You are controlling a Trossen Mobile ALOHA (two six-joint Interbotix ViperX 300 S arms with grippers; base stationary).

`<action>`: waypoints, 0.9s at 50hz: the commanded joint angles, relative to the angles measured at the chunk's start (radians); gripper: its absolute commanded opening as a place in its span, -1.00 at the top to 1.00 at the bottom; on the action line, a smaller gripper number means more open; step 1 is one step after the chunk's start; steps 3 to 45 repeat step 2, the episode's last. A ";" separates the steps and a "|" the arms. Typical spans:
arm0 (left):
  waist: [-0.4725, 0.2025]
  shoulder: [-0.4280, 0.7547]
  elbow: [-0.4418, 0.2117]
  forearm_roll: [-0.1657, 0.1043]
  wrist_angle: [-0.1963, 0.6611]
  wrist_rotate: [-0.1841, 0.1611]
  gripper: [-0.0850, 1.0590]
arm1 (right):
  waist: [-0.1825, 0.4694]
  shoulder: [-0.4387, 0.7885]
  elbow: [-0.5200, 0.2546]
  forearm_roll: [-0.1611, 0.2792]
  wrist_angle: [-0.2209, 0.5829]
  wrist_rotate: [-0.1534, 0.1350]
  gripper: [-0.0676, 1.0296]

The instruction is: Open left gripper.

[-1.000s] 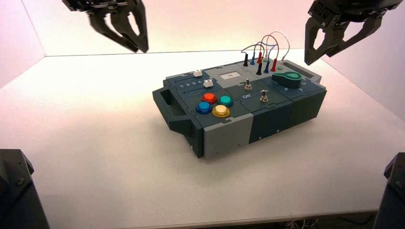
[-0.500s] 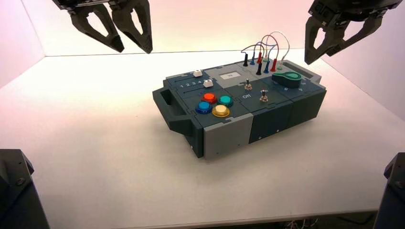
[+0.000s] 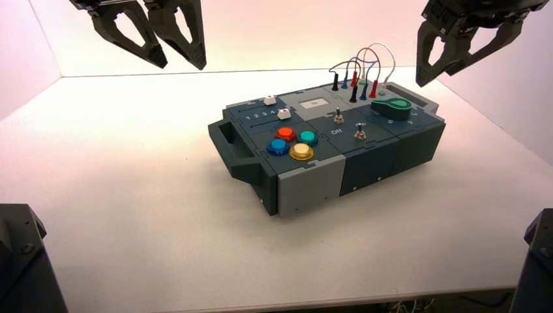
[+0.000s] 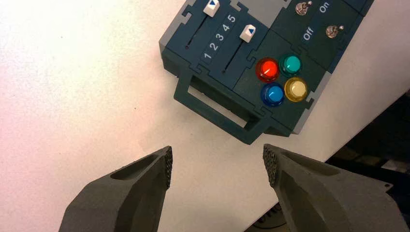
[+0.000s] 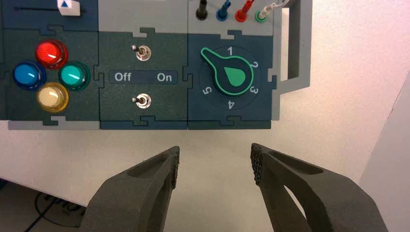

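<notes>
From above, a plain white surface fills the scene, closed in by pale walls at the back and sides. A dark blue-grey box of interlocking panels stands turned at an angle near the middle, with a handle at its left end. The left gripper hangs high over the far left of the surface, well apart from the box, its broad matte wedge fingers spread with a clear gap between the points. The right gripper hangs high at the far right, above the box's wired end, its fingers likewise parted.

In the left wrist view, the left gripper shows two grey wedge fingers with rough, gritty pads, held wide and holding nothing. Beyond them lie the box's handle, two white sliders and four round glossy buttons: red, green, blue and yellow.

In the right wrist view, the right gripper is released too, over bare surface just beside the box's edge. A teardrop-shaped green knob points between 5 and 1, next to two small metal toggle switches lettered Off and On.
</notes>
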 commanded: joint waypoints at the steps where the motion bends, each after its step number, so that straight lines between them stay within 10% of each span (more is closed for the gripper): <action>1: -0.008 -0.011 -0.014 0.002 -0.003 0.002 -0.83 | 0.003 -0.025 -0.012 0.000 -0.009 0.000 -0.51; 45: -0.006 -0.011 -0.015 0.002 -0.002 0.002 -0.83 | 0.003 -0.026 -0.012 0.000 -0.009 0.000 -0.51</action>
